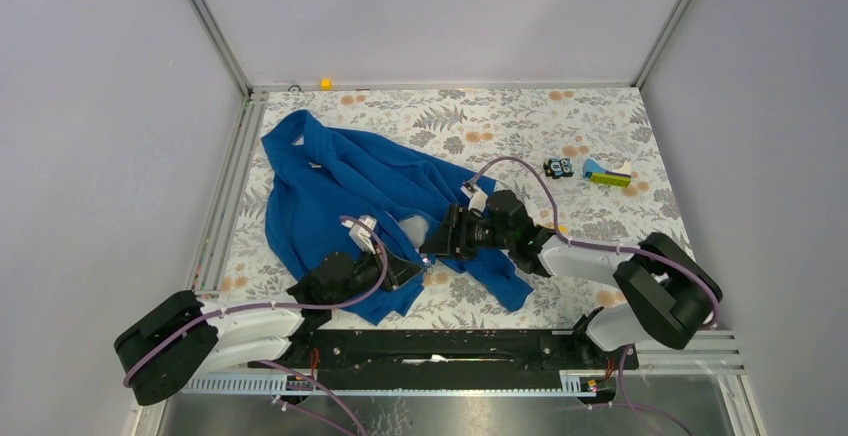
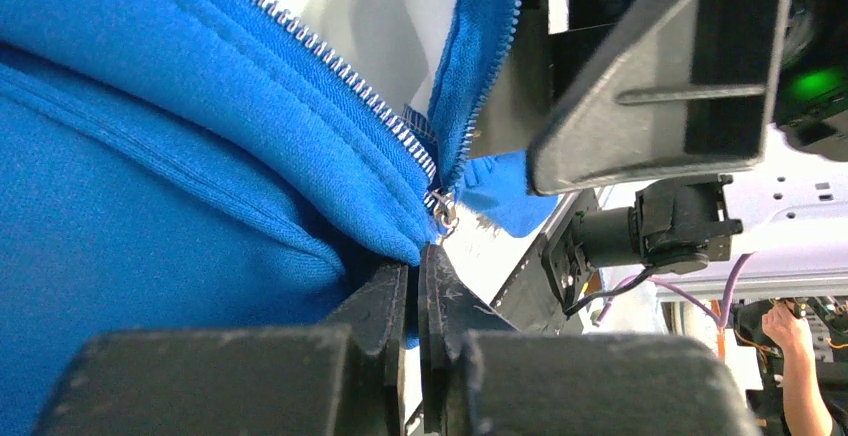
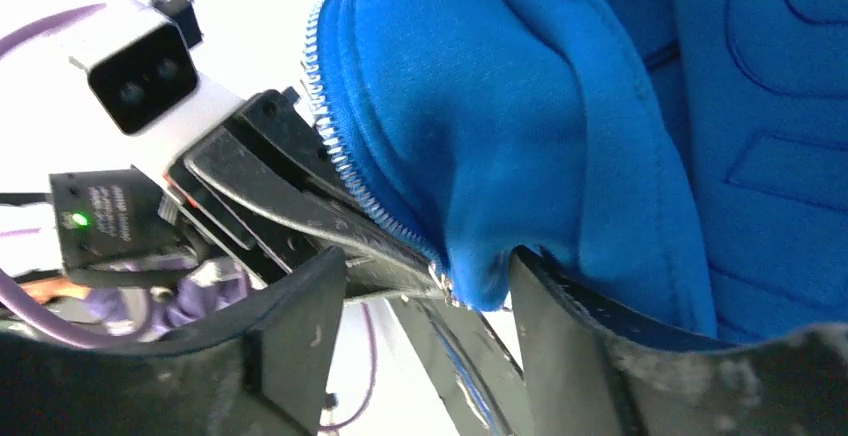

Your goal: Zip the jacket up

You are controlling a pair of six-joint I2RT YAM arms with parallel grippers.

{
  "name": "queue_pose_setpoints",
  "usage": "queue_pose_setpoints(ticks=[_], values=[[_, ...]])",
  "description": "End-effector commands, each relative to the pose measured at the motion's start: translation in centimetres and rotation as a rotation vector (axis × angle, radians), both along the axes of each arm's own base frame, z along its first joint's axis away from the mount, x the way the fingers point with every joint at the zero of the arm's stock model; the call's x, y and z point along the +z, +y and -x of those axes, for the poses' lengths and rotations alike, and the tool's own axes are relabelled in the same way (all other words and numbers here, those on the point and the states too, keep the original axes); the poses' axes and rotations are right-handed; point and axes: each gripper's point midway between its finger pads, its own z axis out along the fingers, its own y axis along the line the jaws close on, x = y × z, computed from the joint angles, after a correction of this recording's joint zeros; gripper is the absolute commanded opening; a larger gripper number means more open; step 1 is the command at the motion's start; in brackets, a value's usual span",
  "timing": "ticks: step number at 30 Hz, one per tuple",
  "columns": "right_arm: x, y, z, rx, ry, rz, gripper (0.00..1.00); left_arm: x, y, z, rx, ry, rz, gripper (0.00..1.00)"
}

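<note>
So the left gripper (image 1: 408, 270) is clamped shut on the jacket (image 1: 340, 181), right at the bottom hem where the zipper starts. The silvery pull (image 2: 442, 211) sits just past its fingertips, and the zipper teeth (image 2: 330, 61) run away from it, with white lining (image 2: 380, 16) showing in the gap between the two rows.

The right gripper (image 1: 440, 241) is nose to nose with it. Its jaws stand apart with that same hem corner poking in between them, so nothing is pinched there. The two grippers crowd each other badly, each one filling a good part of the other's wrist view.

The rest of the jacket lies spread on the floral table (image 1: 500, 116), out beyond the left gripper and to its left. Off behind the right gripper, well apart from the cloth, sit a black toy (image 1: 558, 167) and a blue and yellow-green block (image 1: 607, 176), and a yellow bit (image 1: 325, 83) sits at the far edge.

The jacket's left side runs close to the rail (image 1: 225, 206) – the bare tabletop is all on the right arm's side.
</note>
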Motion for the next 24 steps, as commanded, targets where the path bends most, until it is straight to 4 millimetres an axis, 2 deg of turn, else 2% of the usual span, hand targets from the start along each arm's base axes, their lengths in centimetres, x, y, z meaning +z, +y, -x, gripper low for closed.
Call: queue_pose_setpoints(ticks=[1,4,8,11,13,15,19,24], values=[[-0.8,-2.3,1.0,0.090,-0.120,0.189,0.73,-0.1,-0.5,1.6,-0.077,0.016,0.026,0.00],[-0.1,-3.6,2.1,0.128,-0.154,0.235,0.88,-0.4,-0.6,2.0,-0.097,0.021,0.024,0.00],[-0.2,-3.9,4.3,0.211,-0.104,0.225,0.91,-0.2,-0.8,2.4,-0.123,0.022,0.038,0.00],[-0.6,-3.2,5.5,0.229,-0.052,0.153,0.89,0.0,-1.0,2.5,-0.137,0.019,0.047,0.00],[-0.9,-2.5,6.3,0.232,-0.038,0.075,0.78,0.0,-1.0,2.6,-0.139,0.022,0.051,0.00],[-0.8,-1.9,6.4,0.234,-0.055,0.020,0.73,0.1,-1.0,2.6,-0.134,0.028,0.062,0.00],[-1.2,-1.2,5.9,0.249,-0.129,-0.027,0.78,0.7,-1.1,2.7,-0.136,0.026,0.095,0.00],[-1.4,-0.5,5.3,0.242,-0.181,-0.077,0.76,0.6,-1.1,2.9,-0.151,0.024,0.083,0.00]])
